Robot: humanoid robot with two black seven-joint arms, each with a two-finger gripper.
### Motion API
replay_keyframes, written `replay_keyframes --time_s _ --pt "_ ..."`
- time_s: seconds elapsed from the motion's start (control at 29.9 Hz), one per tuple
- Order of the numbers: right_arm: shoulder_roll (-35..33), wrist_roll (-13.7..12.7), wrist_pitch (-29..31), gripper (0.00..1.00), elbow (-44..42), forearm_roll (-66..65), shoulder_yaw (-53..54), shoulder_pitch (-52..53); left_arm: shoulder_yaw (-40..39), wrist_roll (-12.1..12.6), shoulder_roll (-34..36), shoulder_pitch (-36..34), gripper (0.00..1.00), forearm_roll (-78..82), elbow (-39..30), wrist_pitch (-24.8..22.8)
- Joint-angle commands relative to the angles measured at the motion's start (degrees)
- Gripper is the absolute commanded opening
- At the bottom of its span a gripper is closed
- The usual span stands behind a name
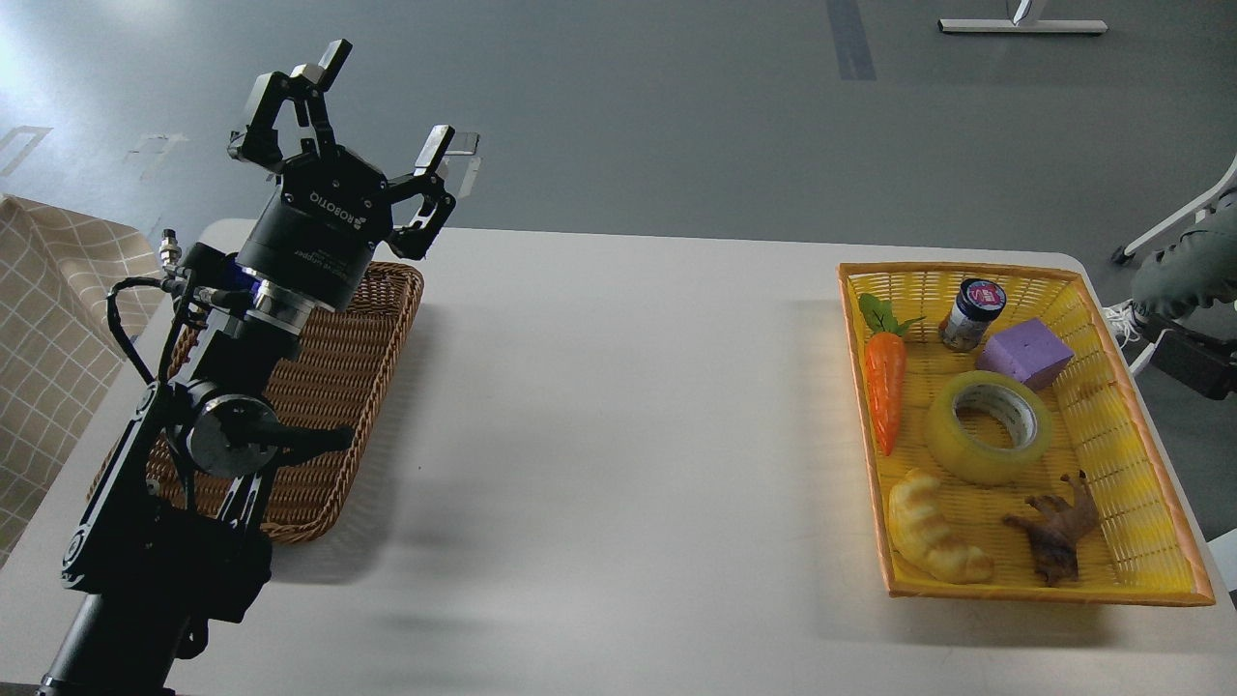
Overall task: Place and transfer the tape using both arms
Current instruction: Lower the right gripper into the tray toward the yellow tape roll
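Nothing's getting grabbed yet — the left tool (385, 103) is hovering spread wide at upper left while the tape (989, 427) is lying in the yellow basket (1150, 464) at right, so I'm guessing the barely visible right arm is needing to reach it first.

Single head view looks forward and down across the table (599, 435) from nearby

1. A grey, glossy floor (676, 116) fills the upper part of the view, with soft light reflecting at upper left.
2. A dark stripe (850, 39) runs down the floor near the top.
3. A white stand base (1022, 26) sits at the top right.
4. The white counter (599, 435) has rounded far corners.
5. A beige checked cloth (48, 329) hangs beside the counter's left edge.
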Motion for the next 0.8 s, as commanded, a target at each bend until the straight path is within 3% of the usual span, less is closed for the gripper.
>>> replay_keyframes --time_s 0.0,0.77 --pt "1.76 0.01 0.00 0.99 -0.61 -1.79 -2.29 0.37 0.00 0.00 0.00 0.14 0.98 0.00 0.00 0.00" --pt "9.85 -0.08 0.00 0.98 -11.69 -9.62 -12.92 10.91 -0.08 -0.09 0.00 0.23 0.98 0.00 0.61 0.00"
